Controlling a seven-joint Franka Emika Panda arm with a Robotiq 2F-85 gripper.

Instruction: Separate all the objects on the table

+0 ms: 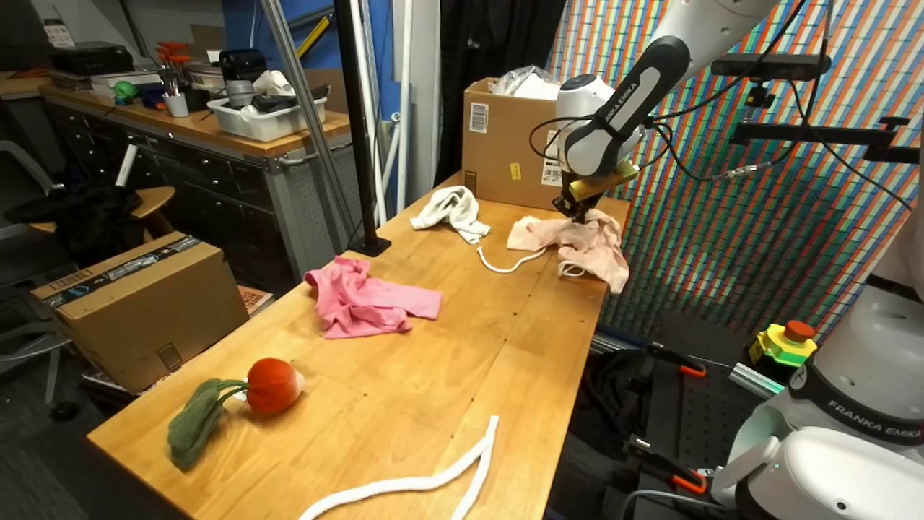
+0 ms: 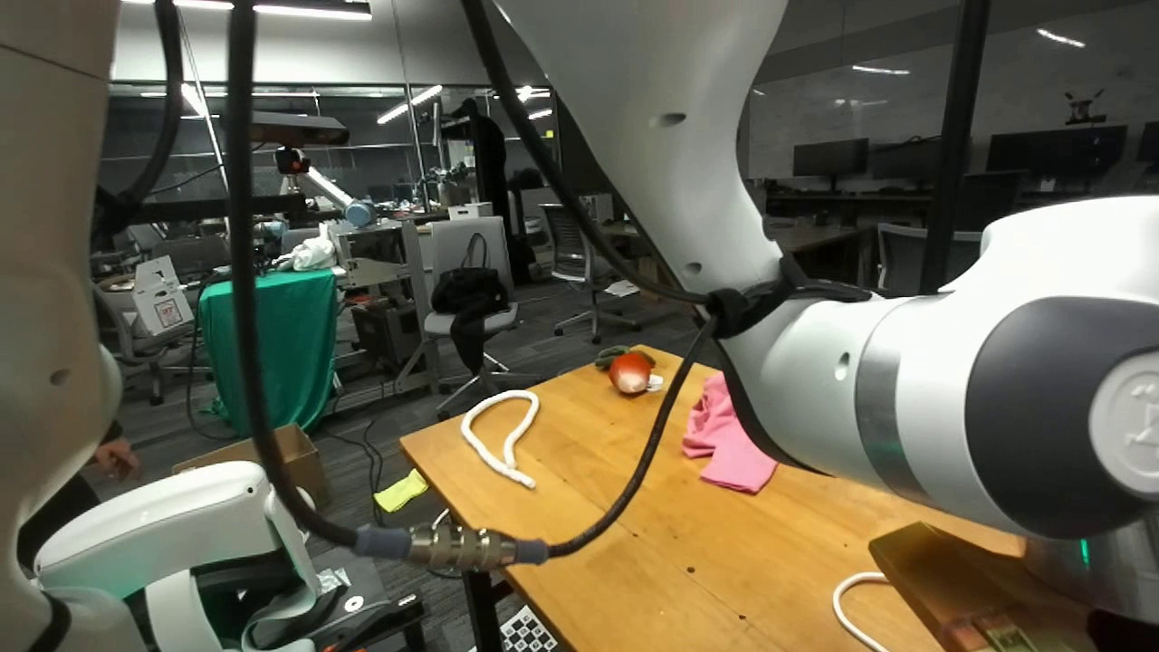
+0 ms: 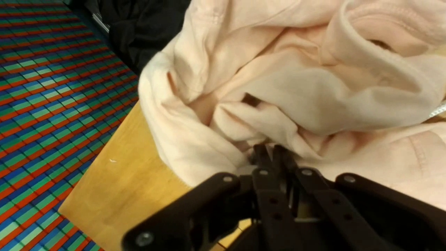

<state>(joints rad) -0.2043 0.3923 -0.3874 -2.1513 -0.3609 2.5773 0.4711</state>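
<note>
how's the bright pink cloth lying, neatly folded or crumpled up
Crumpled: the bright pink cloth shows bunched wrinkles and uneven edges.

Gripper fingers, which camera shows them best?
The wrist view: it is closest, showing the fingers nearly together in the folds of the peach cloth. In an exterior view the gripper is just a small dark shape at that cloth; nowhere else can the fingers be made out.

Table (image 1: pixel 433 375) with three cloths (image 1: pixel 368 303) (image 1: pixel 449 209) (image 1: pixel 599 245), at least two cords (image 1: pixel 419 482) (image 1: pixel 509 271), one plush radish
</note>
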